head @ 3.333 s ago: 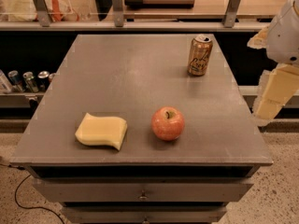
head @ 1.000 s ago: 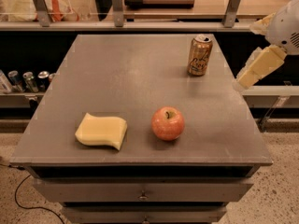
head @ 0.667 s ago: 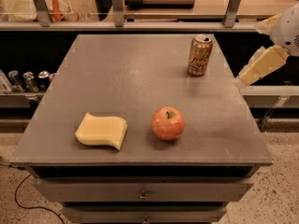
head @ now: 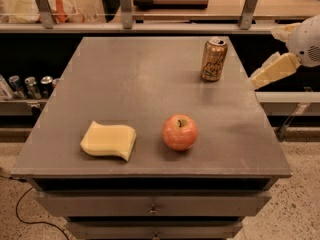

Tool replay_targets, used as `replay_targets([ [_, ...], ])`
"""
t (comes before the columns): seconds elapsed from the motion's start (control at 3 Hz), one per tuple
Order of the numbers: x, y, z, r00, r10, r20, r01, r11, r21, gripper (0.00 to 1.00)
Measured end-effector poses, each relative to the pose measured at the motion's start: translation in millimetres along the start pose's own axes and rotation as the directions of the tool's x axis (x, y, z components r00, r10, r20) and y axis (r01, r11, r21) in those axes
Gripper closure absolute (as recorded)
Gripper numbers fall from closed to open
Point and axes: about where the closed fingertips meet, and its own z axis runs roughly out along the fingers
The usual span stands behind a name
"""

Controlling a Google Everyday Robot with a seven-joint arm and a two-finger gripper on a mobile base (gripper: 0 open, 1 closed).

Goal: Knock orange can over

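The orange can [head: 214,59] stands upright near the far right corner of the table [head: 125,84], close to its right edge. The gripper [head: 267,58] hovers just beyond that edge, apart from the can, its fingers spread and holding nothing. The apple [head: 179,132] and the sponge [head: 108,140] sit well apart from the can, near the front edge.

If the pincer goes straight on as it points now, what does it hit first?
Probably the table top just in front of the orange can, not the can: the pincer, beyond the table's right edge, points down-left toward the apple. Depth is unclear.
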Motion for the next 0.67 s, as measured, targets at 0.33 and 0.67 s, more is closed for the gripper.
replay_targets([
  [0.33,3,-11,10,0.997,0.026,0.078,-0.026,0.9997,0.0,0.0],
  [0.67,5,-17,22,0.986,0.055,0.156,-0.054,0.9985,-0.013,0.0],
])
